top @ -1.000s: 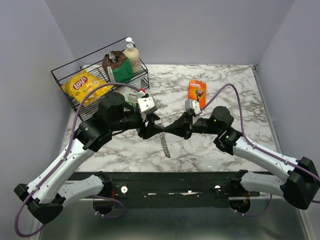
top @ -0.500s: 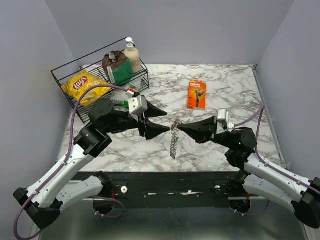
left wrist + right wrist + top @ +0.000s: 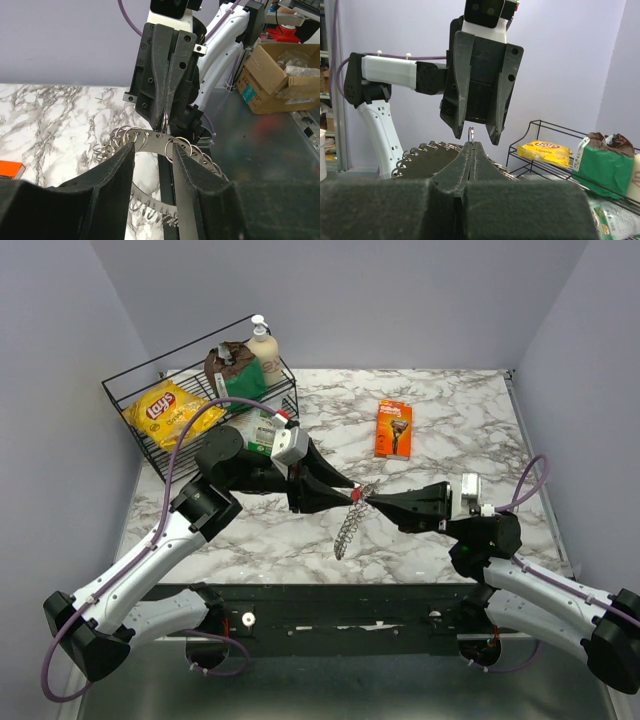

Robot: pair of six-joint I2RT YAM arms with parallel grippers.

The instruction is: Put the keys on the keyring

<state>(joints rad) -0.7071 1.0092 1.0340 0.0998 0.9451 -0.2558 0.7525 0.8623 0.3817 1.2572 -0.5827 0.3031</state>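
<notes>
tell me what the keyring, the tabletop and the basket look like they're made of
keyring: metal, probably steel. It is bright silver, with mirror glints on the flat band and the small loops.
tabletop: white with grey veins and a slight sheen. It looks like marble but could be a printed laminate.
basket: thin black wire in an open grid, likely coated metal with a matte finish.

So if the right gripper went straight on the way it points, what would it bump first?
Probably the left gripper, which faces it nearly tip to tip. Only the keyring that the right gripper pinches lies between them.
</notes>
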